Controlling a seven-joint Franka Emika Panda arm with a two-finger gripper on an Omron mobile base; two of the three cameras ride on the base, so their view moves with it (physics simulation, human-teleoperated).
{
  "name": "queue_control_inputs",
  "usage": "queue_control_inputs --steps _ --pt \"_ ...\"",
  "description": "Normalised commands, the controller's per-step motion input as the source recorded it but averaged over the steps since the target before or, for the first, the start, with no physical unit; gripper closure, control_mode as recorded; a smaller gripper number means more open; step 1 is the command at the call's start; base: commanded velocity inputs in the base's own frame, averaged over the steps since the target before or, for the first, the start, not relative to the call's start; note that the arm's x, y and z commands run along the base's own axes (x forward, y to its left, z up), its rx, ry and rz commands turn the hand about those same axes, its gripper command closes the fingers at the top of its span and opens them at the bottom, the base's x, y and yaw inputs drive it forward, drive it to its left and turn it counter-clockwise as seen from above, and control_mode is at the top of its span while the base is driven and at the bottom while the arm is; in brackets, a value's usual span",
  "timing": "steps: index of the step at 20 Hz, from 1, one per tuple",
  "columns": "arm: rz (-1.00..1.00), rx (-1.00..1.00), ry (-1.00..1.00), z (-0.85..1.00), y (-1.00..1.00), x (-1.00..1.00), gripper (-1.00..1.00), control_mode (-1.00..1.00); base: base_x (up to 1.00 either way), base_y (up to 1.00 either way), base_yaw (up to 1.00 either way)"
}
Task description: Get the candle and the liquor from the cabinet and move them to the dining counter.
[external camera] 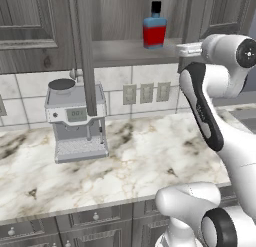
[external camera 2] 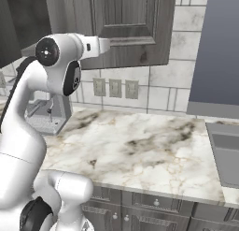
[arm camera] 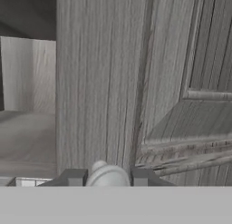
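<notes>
Left base view: the cabinet [external camera: 30, 31] is seen with one door swung out edge-on [external camera: 86, 51], so that its shelf is exposed. The liquor [external camera: 154, 27] stands upright on that shelf, toward its right part, blue above, red below, black cap on top. Below, a coffee machine [external camera: 76, 121] sits on the marble worktop [external camera: 150, 161], against a tiled wall bearing three outlets [external camera: 146, 93]. The arm is raised at the right, its hand reaching to the cabinet at shelf height, to the right of the bottle.

Right base view: the arm's wrist is held level against the lower edge of a closed raised-panel door [external camera 2: 126, 24]; a sink [external camera 2: 226, 153] is set into the worktop at the far right.

Hand view: the gripper [arm camera: 108, 177] is shown with its two fingertips [arm camera: 72, 177] standing narrowly apart on either side of a small round knob [arm camera: 107, 174] (pale, domed) at the door's edge. The jaws are closed onto the knob, which fills the gap between them. Beyond the door edge, the shaded cabinet interior is visible at left.
</notes>
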Motion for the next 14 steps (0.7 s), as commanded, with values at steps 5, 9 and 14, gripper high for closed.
queue_control_inputs --steps 5,9,14 --pt "0.0 0.0 0.0 0.0 -0.47 -0.48 1.0 -1.0 0.0 0.0 0.0" --pt "0.0 0.0 0.0 0.0 -0.51 -0.43 1.0 -1.0 0.0 0.0 0.0" --pt "0.0 0.0 0.0 0.0 -0.57 -0.42 1.0 -1.0 0.0 0.0 0.0"
